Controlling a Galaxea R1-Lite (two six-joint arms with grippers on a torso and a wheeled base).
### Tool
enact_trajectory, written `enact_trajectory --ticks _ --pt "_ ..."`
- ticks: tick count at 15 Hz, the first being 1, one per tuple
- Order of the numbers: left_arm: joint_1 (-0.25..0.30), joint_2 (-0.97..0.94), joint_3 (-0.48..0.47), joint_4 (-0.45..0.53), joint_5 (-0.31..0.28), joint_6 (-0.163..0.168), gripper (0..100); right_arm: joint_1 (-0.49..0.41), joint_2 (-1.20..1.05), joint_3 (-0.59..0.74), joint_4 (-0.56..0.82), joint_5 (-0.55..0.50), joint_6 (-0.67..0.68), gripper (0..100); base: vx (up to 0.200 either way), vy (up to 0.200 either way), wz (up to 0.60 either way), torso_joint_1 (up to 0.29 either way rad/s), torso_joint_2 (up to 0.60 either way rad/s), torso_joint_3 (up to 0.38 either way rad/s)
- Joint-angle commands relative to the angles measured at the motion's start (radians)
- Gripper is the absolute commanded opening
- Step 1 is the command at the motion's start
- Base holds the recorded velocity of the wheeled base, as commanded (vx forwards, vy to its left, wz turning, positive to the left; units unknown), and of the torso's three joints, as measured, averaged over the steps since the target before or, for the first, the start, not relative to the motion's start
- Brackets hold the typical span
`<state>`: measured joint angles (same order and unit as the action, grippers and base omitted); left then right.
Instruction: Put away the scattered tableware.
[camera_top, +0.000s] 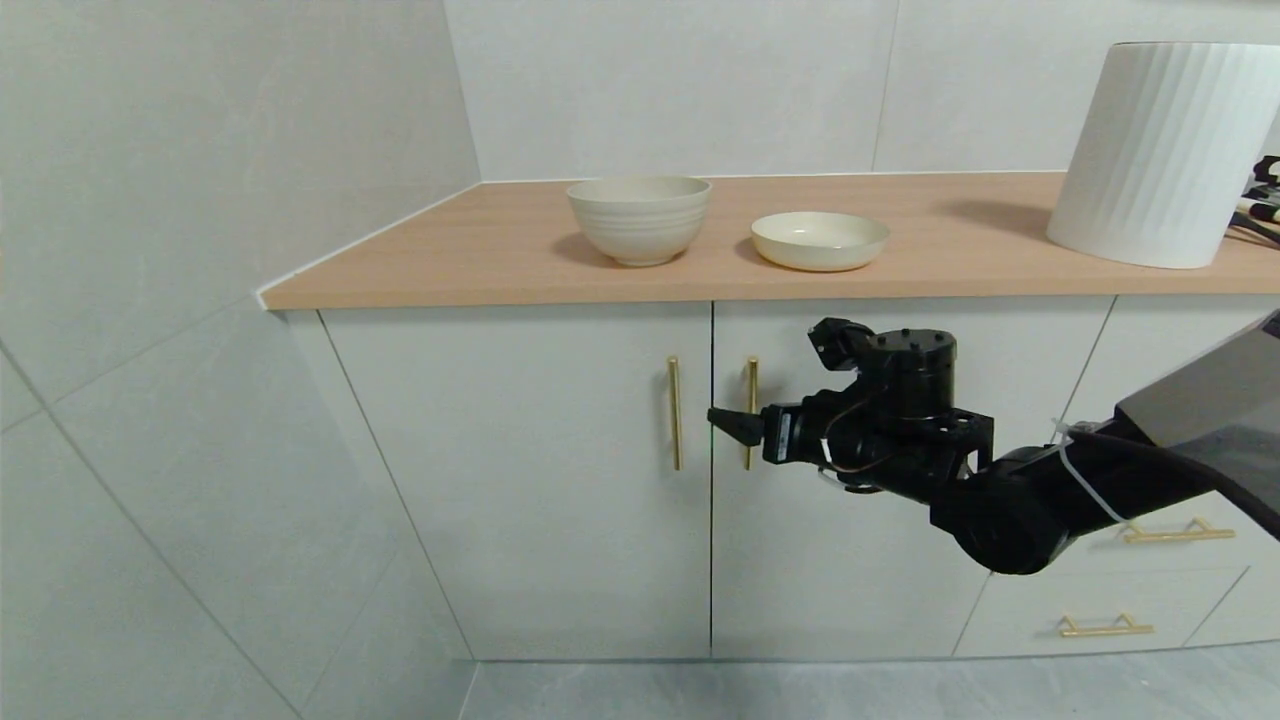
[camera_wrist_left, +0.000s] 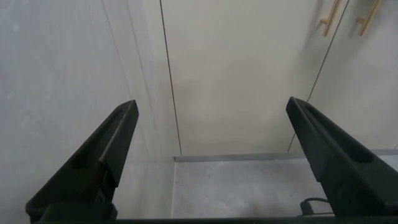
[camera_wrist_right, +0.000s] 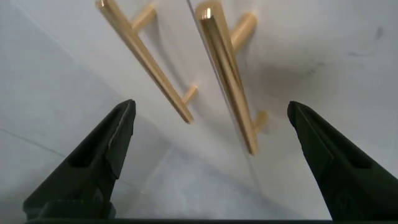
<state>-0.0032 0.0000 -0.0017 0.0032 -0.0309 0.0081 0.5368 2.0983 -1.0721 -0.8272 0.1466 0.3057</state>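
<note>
two slim brass bar handles (camera_wrist_right: 227, 81) line up between the black right gripper's (camera_top: 730, 422) spread fingers, centre frame; closing now would not pinch both.

You have a deep cream bowl (camera_top: 640, 218), grooved rings round its upper wall, upright on the wooden countertop (camera_top: 450, 260), your shallow cream dish (camera_top: 820, 240) near its right, upright, not touching, both toward the front edge

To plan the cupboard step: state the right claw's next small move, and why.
Probably ease forward and close on the nearer gold handle: the right claw is open, the handle sits between its fingers, and the cupboard doors are shut.
</note>
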Motion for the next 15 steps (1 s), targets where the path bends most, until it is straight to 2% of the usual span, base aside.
enact_trajectory --ticks 1,6,15 --pt "0.0 0.002 0.0 0.0 0.0 0.0 100 0.0 0.009 -0.017 0.002 0.005 0.035 100 0.0 0.0 0.0 0.0 0.0 0.0" --pt "0.0 0.0 0.0 0.0 0.0 0.001 100 0.008 0.005 -0.015 0.002 0.082 0.121 100 0.0 0.0 0.0 0.0 0.0 0.0" --pt "0.0 0.002 0.0 0.0 0.0 0.0 100 0.046 0.048 -0.009 -0.07 0.08 0.13 100 0.0 0.0 0.0 0.0 0.0 0.0"
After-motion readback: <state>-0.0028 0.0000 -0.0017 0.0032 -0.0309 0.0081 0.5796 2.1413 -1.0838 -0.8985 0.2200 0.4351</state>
